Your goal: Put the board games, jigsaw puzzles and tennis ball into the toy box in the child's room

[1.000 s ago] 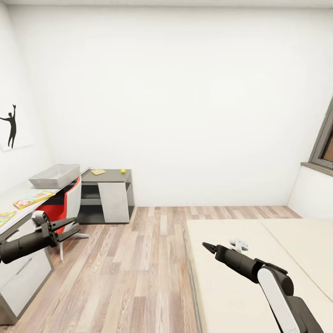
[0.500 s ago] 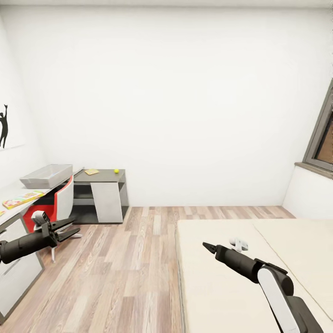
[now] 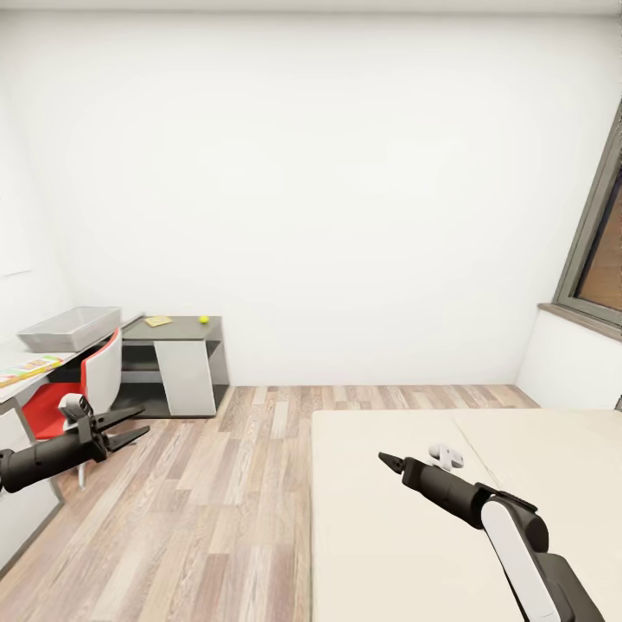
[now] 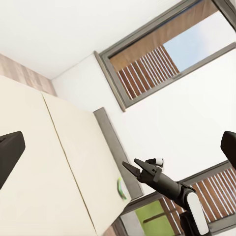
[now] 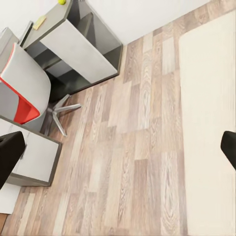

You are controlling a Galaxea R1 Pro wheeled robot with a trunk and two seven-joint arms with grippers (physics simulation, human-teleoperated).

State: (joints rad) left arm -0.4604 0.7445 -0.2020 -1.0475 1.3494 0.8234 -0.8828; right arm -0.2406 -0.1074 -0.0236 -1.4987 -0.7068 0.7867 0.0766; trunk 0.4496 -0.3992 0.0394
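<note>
The left gripper (image 3: 130,426) hangs open and empty over the wood floor (image 3: 207,510). Beyond it, on the pale grey table (image 3: 10,361), sits the shallow light grey toy box (image 3: 67,328). The right gripper (image 3: 386,460), jaws parted and empty, hovers over the wide cream bed (image 3: 389,553).

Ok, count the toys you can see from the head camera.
2. A colourful flat box on the table at far left, and a tennis ball on the lower dark cabinet. More may lie out of frame.
</note>
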